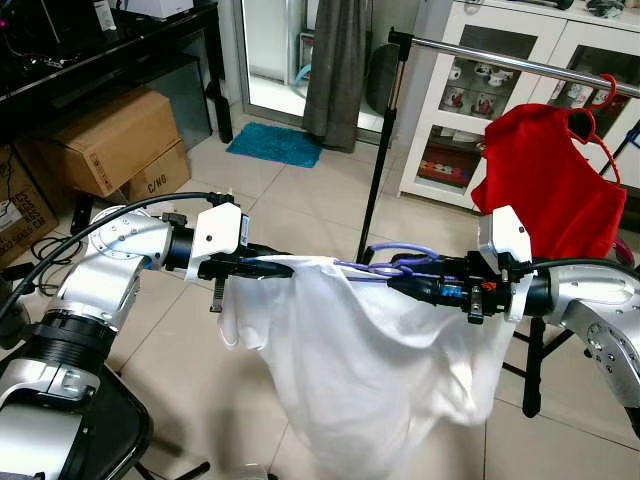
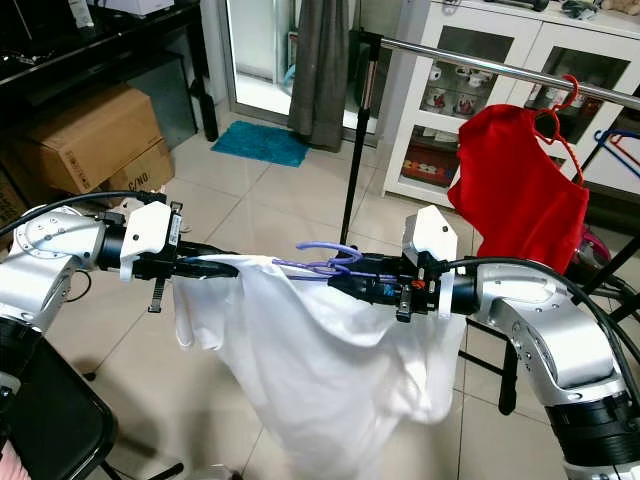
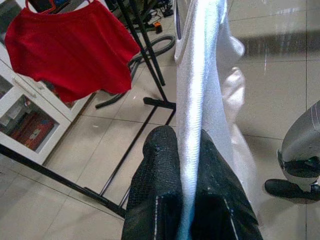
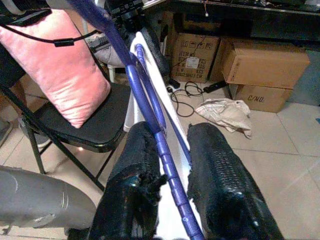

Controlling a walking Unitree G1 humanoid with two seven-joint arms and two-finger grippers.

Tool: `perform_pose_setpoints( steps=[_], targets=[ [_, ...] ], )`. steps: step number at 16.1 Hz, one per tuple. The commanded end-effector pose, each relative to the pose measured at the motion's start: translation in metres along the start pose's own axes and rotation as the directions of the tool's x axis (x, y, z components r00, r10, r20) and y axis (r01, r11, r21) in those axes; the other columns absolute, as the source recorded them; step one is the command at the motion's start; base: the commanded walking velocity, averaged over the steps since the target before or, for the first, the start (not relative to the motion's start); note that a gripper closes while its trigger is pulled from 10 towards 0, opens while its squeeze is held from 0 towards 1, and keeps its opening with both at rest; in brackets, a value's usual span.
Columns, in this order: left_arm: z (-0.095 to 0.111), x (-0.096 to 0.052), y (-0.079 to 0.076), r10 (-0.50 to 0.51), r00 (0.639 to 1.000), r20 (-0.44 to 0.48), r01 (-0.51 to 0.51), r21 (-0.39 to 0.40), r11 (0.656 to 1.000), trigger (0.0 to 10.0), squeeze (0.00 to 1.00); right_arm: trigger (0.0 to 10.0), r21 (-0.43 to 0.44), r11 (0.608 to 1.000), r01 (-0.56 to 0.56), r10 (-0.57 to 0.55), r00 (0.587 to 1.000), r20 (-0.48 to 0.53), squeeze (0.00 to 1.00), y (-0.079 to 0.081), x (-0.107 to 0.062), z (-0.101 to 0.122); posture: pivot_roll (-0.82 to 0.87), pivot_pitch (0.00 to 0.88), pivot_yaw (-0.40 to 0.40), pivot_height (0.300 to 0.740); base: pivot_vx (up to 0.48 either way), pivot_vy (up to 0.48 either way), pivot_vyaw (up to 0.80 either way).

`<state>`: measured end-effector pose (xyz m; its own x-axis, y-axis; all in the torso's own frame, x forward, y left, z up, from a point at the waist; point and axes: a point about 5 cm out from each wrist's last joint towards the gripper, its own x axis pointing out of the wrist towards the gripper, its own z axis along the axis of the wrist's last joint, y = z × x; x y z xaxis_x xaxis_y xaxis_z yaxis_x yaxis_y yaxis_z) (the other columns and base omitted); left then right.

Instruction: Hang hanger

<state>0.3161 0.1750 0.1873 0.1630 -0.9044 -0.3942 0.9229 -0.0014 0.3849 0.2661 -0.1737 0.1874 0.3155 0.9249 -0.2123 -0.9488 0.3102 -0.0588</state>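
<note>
Both grippers face each other in front of the robot at chest height, holding a white shirt stretched between them. On the left, the left gripper (image 1: 268, 267) has its two black fingers (image 3: 155, 190) pinched tight on a fold of the white shirt (image 1: 370, 370), the cloth running out between them. On the right, the right gripper (image 1: 405, 280) has its fingers (image 4: 225, 175) closed around the thin bar of a purple hanger (image 1: 385, 262), which passes between them; whether they press it fully cannot be told. The hanger lies roughly level, its hook curling over near the middle, with the shirt draped from it and sagging down toward the pale tiled floor (image 1: 300, 190). Farther off on the right, a silver clothes rail (image 1: 520, 65) runs across on a black stand, and a red garment (image 1: 555, 190) hangs from it on a red hanger (image 1: 590, 115). The purple hanger is well apart from that rail, nearer and lower. Behind the rail is a white glass-fronted cabinet (image 1: 480, 40). Cardboard boxes (image 1: 110, 140) sit far left, with a blue mat (image 1: 275, 143) beyond. A pink cushion (image 4: 60, 65) rests on a black chair (image 4: 85, 125) near the robot.
</note>
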Motion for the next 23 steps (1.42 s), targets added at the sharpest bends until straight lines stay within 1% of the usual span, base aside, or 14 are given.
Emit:
perform_pose_setpoints(
  steps=[1,4,7,8,9,10,14,15,16,19,20,21,22,23],
  targets=[
    [0.012,0.002,0.008,-0.001,1.000,0.022,0.000,0.050,0.999,0.0,0.00,0.0,-0.034,0.998,-0.053,0.055,0.998,0.039,0.00,0.004,0.004,0.013,0.07,0.000,-0.019,0.740,0.000,0.000,0.00],
    [0.011,0.001,0.009,0.005,1.000,0.024,-0.006,0.043,0.999,0.0,0.00,0.0,-0.032,0.998,-0.059,0.060,0.997,0.045,0.00,0.005,0.004,0.013,0.07,0.000,-0.020,0.740,0.000,0.000,0.00],
    [0.010,-0.001,0.012,0.028,0.998,0.058,-0.027,-0.015,1.000,0.0,0.00,0.0,-0.027,0.997,-0.068,0.070,0.995,0.066,0.00,0.007,0.005,0.015,0.07,0.000,-0.018,0.740,0.000,0.000,0.00],
    [0.009,-0.001,0.015,0.079,0.994,0.074,-0.076,-0.033,0.997,10.0,0.00,0.0,-0.021,0.997,-0.070,0.071,0.995,0.075,0.00,0.007,0.005,0.016,0.07,0.000,-0.017,0.740,0.000,0.000,0.00],
    [0.008,-0.001,0.017,0.095,0.992,0.086,-0.090,-0.060,0.994,10.0,0.00,0.0,-0.017,0.997,-0.071,0.072,0.994,0.078,0.00,0.008,0.005,0.015,0.07,0.000,-0.017,0.740,0.000,0.000,0.00],
    [0.008,-0.001,0.017,0.094,0.991,0.094,-0.087,-0.080,0.993,10.0,1.00,0.0,-0.013,0.997,-0.072,0.073,0.994,0.081,0.00,0.009,0.005,0.015,0.07,0.000,-0.016,0.740,0.000,0.000,0.00],
    [0.012,-0.002,0.018,0.107,0.984,0.144,-0.094,-0.098,0.991,10.0,1.00,0.0,0.020,0.998,-0.065,0.063,0.995,0.081,0.00,0.014,0.004,0.008,0.07,0.000,-0.016,0.740,0.000,0.000,0.00],
    [0.017,-0.002,0.019,0.124,0.975,0.186,-0.107,-0.102,0.989,10.0,0.18,0.0,0.047,0.998,-0.041,0.038,0.998,0.059,0.00,0.015,0.002,-0.001,0.07,0.000,-0.019,0.740,0.000,0.000,0.00],
    [0.021,-0.003,0.020,0.143,0.967,0.211,-0.121,-0.113,0.986,10.0,0.00,0.0,0.076,0.997,0.009,-0.011,0.999,0.031,0.00,0.014,-0.002,-0.012,0.07,0.000,-0.024,0.740,0.000,0.000,0.00],
    [0.024,-0.004,0.019,0.184,0.954,0.237,-0.148,-0.163,0.975,10.0,0.00,0.0,0.133,0.974,0.186,-0.177,0.981,-0.075,0.00,0.007,-0.011,-0.041,0.08,0.000,-0.038,0.740,0.000,0.000,0.00],
    [0.024,-0.004,0.016,0.208,0.947,0.244,-0.169,-0.169,0.971,10.0,0.00,0.0,0.161,0.952,0.262,-0.247,0.963,-0.109,0.00,0.005,-0.013,-0.052,0.08,0.000,-0.043,0.740,0.000,0.000,0.00],
    [0.019,-0.002,0.012,0.220,0.954,0.204,-0.186,-0.170,0.968,10.0,0.00,0.0,0.180,0.934,0.308,-0.290,0.949,-0.119,0.00,0.005,-0.014,-0.058,0.08,0.000,-0.046,0.740,0.000,0.000,0.00],
    [0.017,0.000,0.007,0.222,0.956,0.190,-0.192,-0.165,0.968,10.0,0.00,0.0,0.198,0.928,0.316,-0.300,0.948,-0.106,0.00,0.007,-0.012,-0.060,0.09,0.000,-0.049,0.740,0.000,0.000,0.00],
    [0.017,0.001,0.006,0.221,0.952,0.211,-0.188,-0.164,0.968,10.0,0.00,0.0,0.204,0.928,0.311,-0.297,0.950,-0.099,0.00,0.009,-0.011,-0.059,0.09,0.000,-0.049,0.740,0.000,0.000,0.00]
  ],
)
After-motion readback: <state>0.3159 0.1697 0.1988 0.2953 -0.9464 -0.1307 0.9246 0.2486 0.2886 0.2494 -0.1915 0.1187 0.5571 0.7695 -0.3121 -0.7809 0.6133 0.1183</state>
